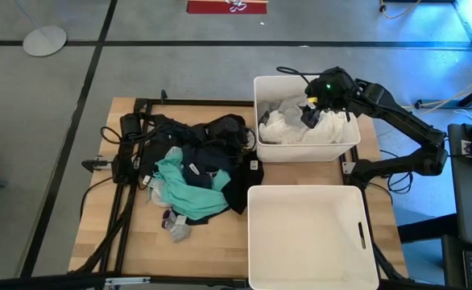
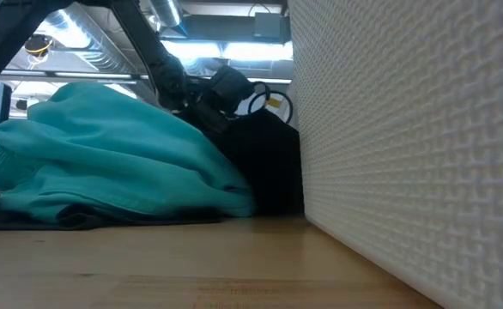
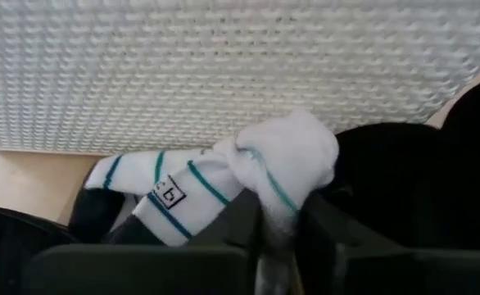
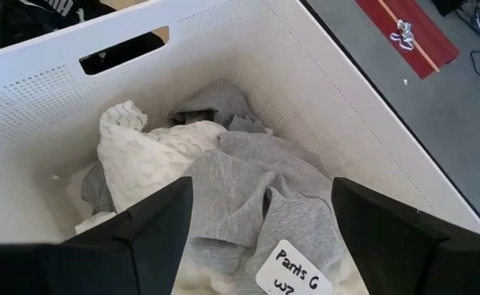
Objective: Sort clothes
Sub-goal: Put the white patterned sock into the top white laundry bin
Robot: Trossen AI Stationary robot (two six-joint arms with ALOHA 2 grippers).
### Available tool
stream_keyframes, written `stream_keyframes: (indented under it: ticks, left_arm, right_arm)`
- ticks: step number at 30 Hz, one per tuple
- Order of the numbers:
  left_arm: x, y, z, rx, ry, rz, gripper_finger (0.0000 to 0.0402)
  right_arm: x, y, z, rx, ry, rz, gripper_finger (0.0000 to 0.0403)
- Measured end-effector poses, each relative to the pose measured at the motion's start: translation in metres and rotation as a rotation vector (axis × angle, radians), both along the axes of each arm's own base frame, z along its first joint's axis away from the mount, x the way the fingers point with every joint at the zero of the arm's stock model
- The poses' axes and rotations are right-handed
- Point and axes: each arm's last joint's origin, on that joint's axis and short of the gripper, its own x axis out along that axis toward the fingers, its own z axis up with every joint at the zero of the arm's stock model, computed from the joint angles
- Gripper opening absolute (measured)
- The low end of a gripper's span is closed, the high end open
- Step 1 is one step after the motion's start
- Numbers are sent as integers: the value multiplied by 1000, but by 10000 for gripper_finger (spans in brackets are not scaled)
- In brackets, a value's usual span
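Observation:
A pile of clothes lies on the table's middle: a teal garment (image 1: 189,189) (image 2: 106,146) on dark ones (image 1: 212,137). My left gripper (image 1: 246,150) (image 3: 277,238) reaches over the pile to the far bin's left wall and is shut on a white sock with teal stripes (image 3: 224,176). The high view shows part of that sock beside the gripper. My right gripper (image 1: 312,113) (image 4: 260,221) hangs open above the far bin (image 1: 260,89), over a grey garment (image 4: 256,188) and a white knit one (image 4: 142,156), touching nothing. My left gripper pinches a bunched fold of the white sock (image 3: 274,217) between its two fingers. The fingers slant downward from the table's left toward the bin wall. The sock's striped length (image 3: 166,184) lies ahead of the fingers on the dark clothes.
An empty white bin (image 1: 252,234) (image 2: 406,129) stands at the near right, its wall close beside the pile. A small grey sock (image 1: 175,225) lies at the pile's near edge. A paper label (image 4: 297,270) lies on the grey garment in the far bin. Bare wood shows at the near left.

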Motion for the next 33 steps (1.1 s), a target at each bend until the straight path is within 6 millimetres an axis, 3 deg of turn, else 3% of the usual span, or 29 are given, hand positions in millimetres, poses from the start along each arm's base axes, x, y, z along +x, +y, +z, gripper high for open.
stream_keyframes:
  ticks: [5, 16, 25, 33]
  left_arm:
    - [-7, -3, 21, 24, 23, 4, 10]
    - [-44, -34, 114, 118, 22, 37, 24]
    - [-73, -65, 176, 162, -156, 8, 27]
    - [-73, -84, 190, 159, -252, -39, 23]
  right_arm:
    - [0, 0, 0, 4, -3, 7, 293]
    - [13, 4, 9, -36, -132, 74, 293]
    - [58, 35, 24, -64, -398, 367, 293]
    - [114, 74, 1, -34, -395, 638, 293]
